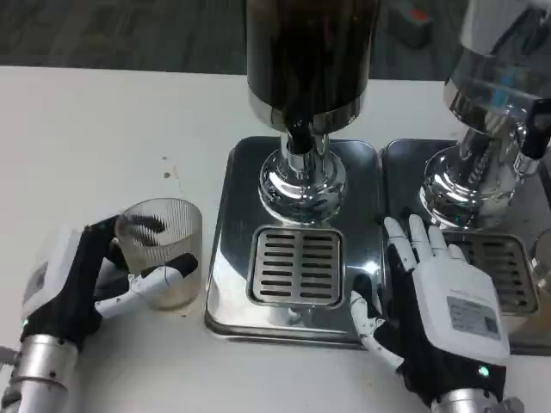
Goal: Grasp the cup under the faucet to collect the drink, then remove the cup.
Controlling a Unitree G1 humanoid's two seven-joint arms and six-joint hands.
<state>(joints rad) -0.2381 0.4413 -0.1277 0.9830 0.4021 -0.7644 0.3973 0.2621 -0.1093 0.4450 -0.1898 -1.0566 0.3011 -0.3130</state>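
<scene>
Ribbed clear cup [161, 249] (upright) — left hand [82, 284] gripping

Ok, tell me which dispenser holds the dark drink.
The dispenser in the middle, behind the slotted drip grate. Its tank looks dark brown; the one at the right edge looks clear.

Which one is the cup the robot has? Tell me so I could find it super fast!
Find the big dark drink dispenser standing on its shiny metal base in the middle of the white table. Look left of that base, on the bare tabletop, where the left hand wraps around a clear ribbed plastic cup. It is the see-through thing there, off the metal, with a little pale liquid at the bottom.
</scene>
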